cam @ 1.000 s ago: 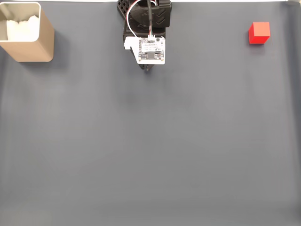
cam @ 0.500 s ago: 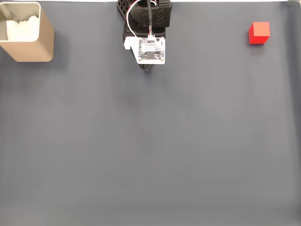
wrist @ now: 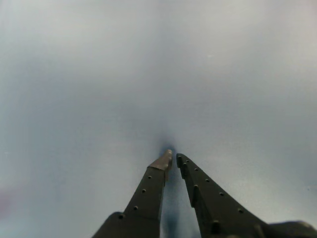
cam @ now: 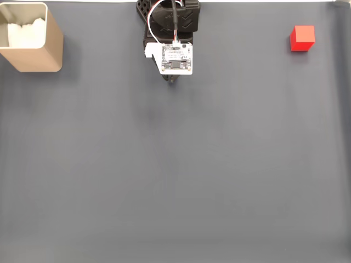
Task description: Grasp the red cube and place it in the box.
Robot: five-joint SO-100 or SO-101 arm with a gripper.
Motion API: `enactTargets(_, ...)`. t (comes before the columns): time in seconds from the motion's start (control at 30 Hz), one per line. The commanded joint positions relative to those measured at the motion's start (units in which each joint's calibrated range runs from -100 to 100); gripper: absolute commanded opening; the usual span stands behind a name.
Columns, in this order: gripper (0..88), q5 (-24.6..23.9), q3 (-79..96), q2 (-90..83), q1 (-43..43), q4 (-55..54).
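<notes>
Nothing is shifting since a second ago: cube, box and arm are all sitting where they were.

Taking the box [cam: 33,52] as landmark, the red cube [cam: 302,38] is lying well apart from it, far across the grey mat [cam: 175,175] near the opposite top corner of the fixed view, roughly level with the box. It is looking small, stiff and probably light, with plain matte faces that should not be slippery; two opposite flat sides are offering the surest hold, squarely and low on the body. Between cube and box, nearer the box, the gripper [wrist: 173,157] is hanging over bare mat, its fingertips nearly touching with nothing between them, though the blurred wrist view is leaving a sliver of doubt.
</notes>
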Motion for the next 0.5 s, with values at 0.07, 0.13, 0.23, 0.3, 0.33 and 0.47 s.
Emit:
enactTargets(0.07,0.0,0.2,0.5,0.1,-0.4,1.4)
enactTargets(0.13,0.0,0.3,0.5,0.1,-0.5,1.4)
enactTargets(0.23,0.0,0.5,0.5,0.1,-0.6,1.3)
enactTargets(0.3,0.0,0.6,0.5,0.1,-0.6,0.2)
enactTargets(0.33,0.0,0.5,0.5,0.2,-0.6,-1.0)
enactTargets(0.47,0.0,-0.5,0.5,1.2,-0.4,-9.8)
